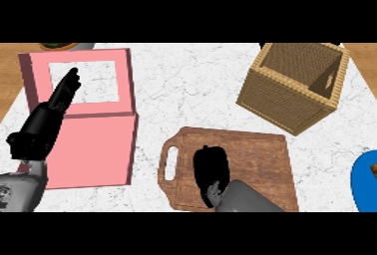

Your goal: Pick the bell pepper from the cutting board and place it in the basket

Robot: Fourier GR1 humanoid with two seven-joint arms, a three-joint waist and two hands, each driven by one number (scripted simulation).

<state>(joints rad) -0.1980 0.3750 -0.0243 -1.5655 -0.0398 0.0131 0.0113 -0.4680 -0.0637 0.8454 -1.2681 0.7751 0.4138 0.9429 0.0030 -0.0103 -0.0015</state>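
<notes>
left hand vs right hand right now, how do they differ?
The left hand stands over the pink tray at the view's left with fingers straight, holding nothing. The right hand lies on the cutting board, palm down, hiding whatever is beneath; no bell pepper shows. Both are black on grey forearms.

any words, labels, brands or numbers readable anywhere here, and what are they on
None: no text, label, brand, number or sign can be read in the head view.
Wicker basket: plain weave, no tag.
Wooden cutting board: bare wood grain, no mark.
Pink box: plain faces, no print.
Blue object at the right edge: no writing shows.
Left hand and right hand: black, unmarked.
</notes>
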